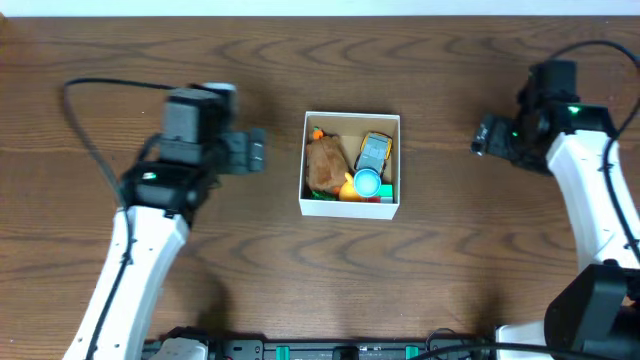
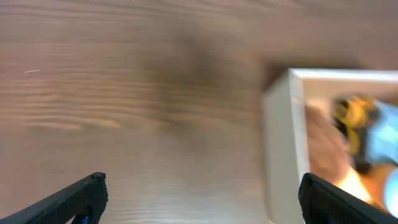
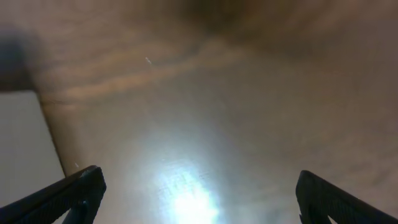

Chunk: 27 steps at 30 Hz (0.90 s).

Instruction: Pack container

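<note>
The container (image 1: 303, 160), a small square white box, sits at the table's middle and holds several toys: a brown plush (image 1: 324, 163), a yellow and grey car (image 1: 373, 151), a blue round piece (image 1: 368, 184) and an orange piece. In the left wrist view its white wall (image 2: 283, 143) shows at the right with blurred toys inside. My left gripper (image 1: 256, 151) (image 2: 202, 196) is open and empty, just left of the box. My right gripper (image 1: 483, 137) (image 3: 199, 193) is open and empty over bare table, well right of the box.
The brown wooden table (image 1: 450, 250) surrounds the box. The table's far edge (image 1: 320, 14) runs along the top. A glare spot (image 3: 186, 199) lies on the wood under the right gripper. A pale area (image 3: 25, 143) shows at the left of the right wrist view.
</note>
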Available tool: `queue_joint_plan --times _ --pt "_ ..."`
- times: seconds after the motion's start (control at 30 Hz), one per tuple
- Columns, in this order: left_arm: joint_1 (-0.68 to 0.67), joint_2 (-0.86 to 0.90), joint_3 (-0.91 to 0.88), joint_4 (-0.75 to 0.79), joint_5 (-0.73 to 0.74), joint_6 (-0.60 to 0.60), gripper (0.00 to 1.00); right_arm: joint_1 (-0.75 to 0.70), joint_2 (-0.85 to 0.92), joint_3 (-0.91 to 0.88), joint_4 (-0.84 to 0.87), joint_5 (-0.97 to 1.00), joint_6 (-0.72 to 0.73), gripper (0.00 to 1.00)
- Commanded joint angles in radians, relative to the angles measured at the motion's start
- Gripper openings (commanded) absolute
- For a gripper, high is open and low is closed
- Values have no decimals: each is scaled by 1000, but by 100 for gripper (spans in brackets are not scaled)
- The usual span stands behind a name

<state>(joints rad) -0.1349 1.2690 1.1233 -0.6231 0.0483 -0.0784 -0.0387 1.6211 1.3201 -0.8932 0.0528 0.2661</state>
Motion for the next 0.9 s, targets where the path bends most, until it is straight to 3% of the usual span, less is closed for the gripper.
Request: queue_joint_plan --times 0.0,0.17,0.33,0.53,0.87 --pt "80 -2 13 -1 -19 -8 98 68 2 21 87 82 -21 99" --pt "137 -3 13 -2 -18 -8 98 98 -6 21 198 68 -131 99" --pt "146 -75 6 -76 -11 -8 98 95 -77 19 107 45 -55 99" --pt "146 -291 -84 -80 -6 26 98 102 -286 -36 79 50 -41 99" --pt "146 -706 -334 -126 98 20 98 126 -807 -512 177 101 18 98"
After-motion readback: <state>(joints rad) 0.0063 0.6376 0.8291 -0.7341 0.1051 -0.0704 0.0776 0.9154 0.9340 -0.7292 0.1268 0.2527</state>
